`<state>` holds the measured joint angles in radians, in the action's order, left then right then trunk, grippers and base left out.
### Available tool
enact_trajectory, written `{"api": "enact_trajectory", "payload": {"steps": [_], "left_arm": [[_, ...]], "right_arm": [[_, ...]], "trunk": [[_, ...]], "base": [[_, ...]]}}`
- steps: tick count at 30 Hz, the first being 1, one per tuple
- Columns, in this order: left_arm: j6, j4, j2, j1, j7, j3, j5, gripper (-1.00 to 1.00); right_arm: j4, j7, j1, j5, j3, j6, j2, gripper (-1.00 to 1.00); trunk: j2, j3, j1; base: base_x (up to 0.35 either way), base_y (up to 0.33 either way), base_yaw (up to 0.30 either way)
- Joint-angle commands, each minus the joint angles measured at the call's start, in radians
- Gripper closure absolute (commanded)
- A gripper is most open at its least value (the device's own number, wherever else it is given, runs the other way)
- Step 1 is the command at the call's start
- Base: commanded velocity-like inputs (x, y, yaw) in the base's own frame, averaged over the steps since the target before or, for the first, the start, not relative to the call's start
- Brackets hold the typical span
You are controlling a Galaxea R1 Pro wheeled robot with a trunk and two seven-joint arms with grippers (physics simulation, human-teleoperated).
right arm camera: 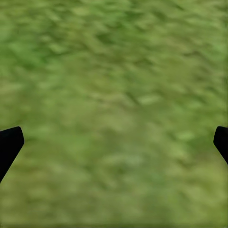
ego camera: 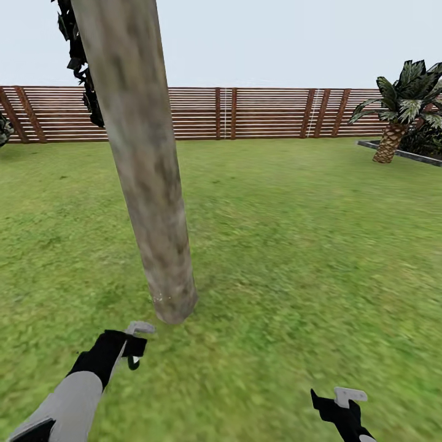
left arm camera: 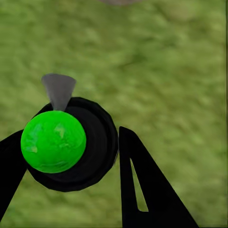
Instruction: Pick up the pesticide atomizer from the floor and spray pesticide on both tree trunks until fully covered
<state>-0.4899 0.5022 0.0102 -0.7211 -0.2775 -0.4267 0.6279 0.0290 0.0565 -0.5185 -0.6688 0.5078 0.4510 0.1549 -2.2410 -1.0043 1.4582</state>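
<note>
One tree trunk (ego camera: 147,184), thick and mottled grey-brown, leans up from the lawn just ahead of me, with dark foliage (ego camera: 80,55) high on its left. My left gripper (ego camera: 132,353) hangs low in front of the trunk's base. In the left wrist view that gripper (left arm camera: 71,135) is shut on the pesticide atomizer (left arm camera: 52,141), which has a round black body, a bright green ball and a grey nozzle (left arm camera: 58,88) over the grass. My right gripper (ego camera: 344,408) is low at the right, open (right arm camera: 114,147) over bare grass. The second tree is out of view.
A reddish-brown slatted fence (ego camera: 258,113) closes the lawn at the back. A short scaly palm (ego camera: 399,110) stands at the far right beside a dark bed edge (ego camera: 399,150). Open grass spreads to the right of the trunk.
</note>
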Motion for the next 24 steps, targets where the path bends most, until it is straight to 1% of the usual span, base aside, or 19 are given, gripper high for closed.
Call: {"api": "enact_trajectory", "payload": {"steps": [1, 3, 5, 9, 11, 15, 17, 18, 20, 21, 22, 24], "left_arm": [[-0.001, 0.014, 0.017, 0.000, -0.037, 0.000, -0.003, 1.00], [-0.002, 0.038, 0.022, 0.002, -0.056, 0.006, 0.000, 1.00], [-0.002, 0.051, 0.016, 0.004, -0.061, 0.009, 0.004, 1.00], [-0.002, 0.058, -0.020, 0.004, -0.063, 0.009, 0.005, 1.00], [-0.002, 0.063, -0.034, 0.002, -0.062, 0.009, 0.005, 1.00], [-0.003, 0.065, -0.041, -0.004, -0.062, 0.009, 0.004, 1.00], [-0.034, 0.073, -0.060, -0.009, -0.061, 0.019, 0.005, 1.00], [-0.052, 0.086, -0.062, -0.010, -0.063, 0.028, 0.005, 1.00], [-0.088, 0.126, -0.060, -0.011, -0.066, 0.045, 0.004, 1.00], [-0.109, 0.169, -0.054, -0.010, -0.068, 0.054, 0.004, 1.00], [-0.115, 0.190, -0.045, -0.011, -0.069, 0.057, 0.004, 1.00], [-0.120, 0.206, -0.022, -0.009, -0.069, 0.058, 0.003, 1.00]], "right_arm": [[0.000, 0.000, 0.000, 0.000, 0.000, 0.000, 0.000, -1.00], [0.000, 0.001, 0.000, 0.000, 0.001, 0.000, 0.000, -1.00], [0.000, 0.002, 0.000, 0.000, 0.000, 0.000, 0.000, -1.00], [0.000, 0.002, 0.001, 0.000, 0.000, 0.000, 0.000, -1.00], [0.000, 0.002, 0.001, 0.000, 0.001, 0.000, 0.000, -1.00], [0.000, 0.002, 0.002, 0.000, 0.000, 0.000, 0.000, -1.00], [0.000, 0.002, 0.002, 0.000, 0.001, 0.000, 0.000, -1.00], [0.000, 0.002, 0.002, 0.000, 0.001, 0.000, 0.000, -1.00], [0.000, 0.002, 0.002, 0.000, 0.001, 0.000, 0.000, -1.00], [0.000, 0.003, 0.002, 0.000, 0.001, 0.000, 0.000, -1.00], [0.000, 0.004, 0.002, 0.001, 0.002, 0.000, -0.001, -1.00], [0.000, 0.005, 0.002, 0.003, 0.002, 0.000, 0.000, -1.00]], "trunk": [[0.000, 0.000, 0.000], [0.000, 0.000, 0.000], [0.000, 0.000, 0.000], [0.000, 0.000, 0.000], [0.000, 0.000, 0.000], [0.000, 0.000, 0.000], [0.000, 0.000, 0.000], [0.000, 0.000, 0.000], [0.000, 0.000, 0.000], [0.000, 0.000, 0.000], [0.000, 0.000, 0.000], [0.000, 0.000, 0.000]], "base": [[0.000, 0.000, 0.000], [0.000, 0.000, 0.000], [0.000, 0.000, 0.000], [-0.012, 0.000, 0.000], [-0.211, 0.000, 0.000], [-0.155, 0.000, 0.000], [-0.023, 0.000, 0.000], [-0.010, 0.000, 0.000], [-0.005, 0.000, 0.000], [-0.002, 0.000, 0.000], [0.000, 0.000, 0.000], [0.000, 0.000, 0.000]]}}
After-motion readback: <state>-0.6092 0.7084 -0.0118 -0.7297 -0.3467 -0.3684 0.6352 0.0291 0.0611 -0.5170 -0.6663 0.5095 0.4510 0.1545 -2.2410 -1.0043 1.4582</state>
